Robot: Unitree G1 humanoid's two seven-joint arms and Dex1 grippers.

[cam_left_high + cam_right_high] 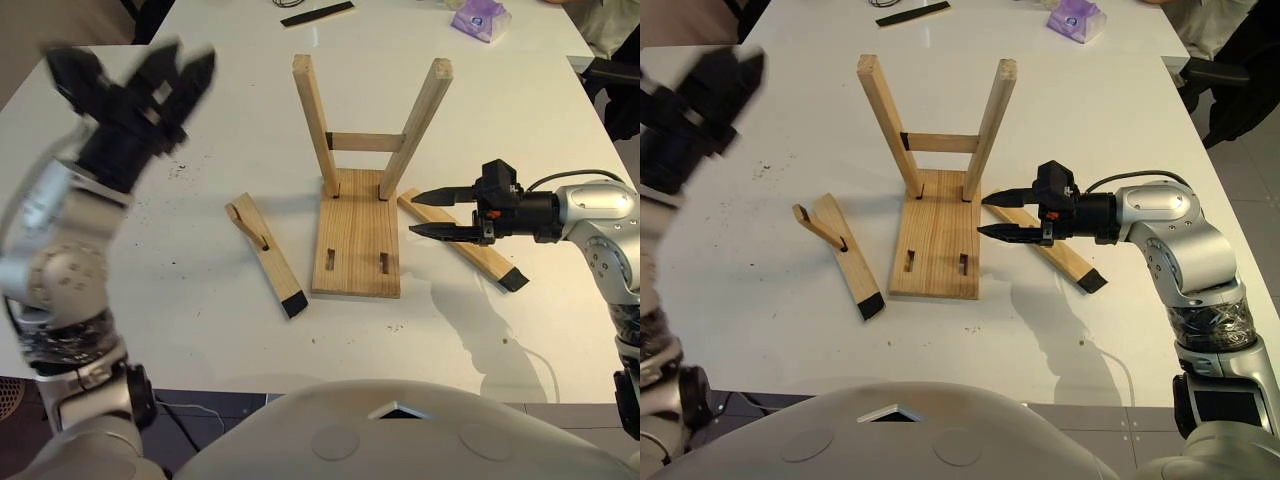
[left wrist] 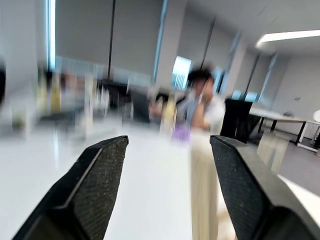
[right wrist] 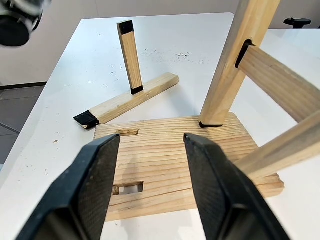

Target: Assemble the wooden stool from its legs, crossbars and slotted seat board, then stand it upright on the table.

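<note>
Head view: I'm seeing the loose leg (image 1: 490,262) lying diagonally, just right of the seat board (image 1: 355,250), under my right jaws, which are hanging partly open and empty. Left wrist: the left jaws are gaping, apparently empty, though blurred. Right wrist: the open jaws are facing the board's vacant slots (image 3: 129,187).

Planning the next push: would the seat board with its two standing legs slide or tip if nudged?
Likely slides: the seat board lies flat and wide. The tall legs, joined by a crossbar, sit at its far end, so a high push might rock it.
</note>
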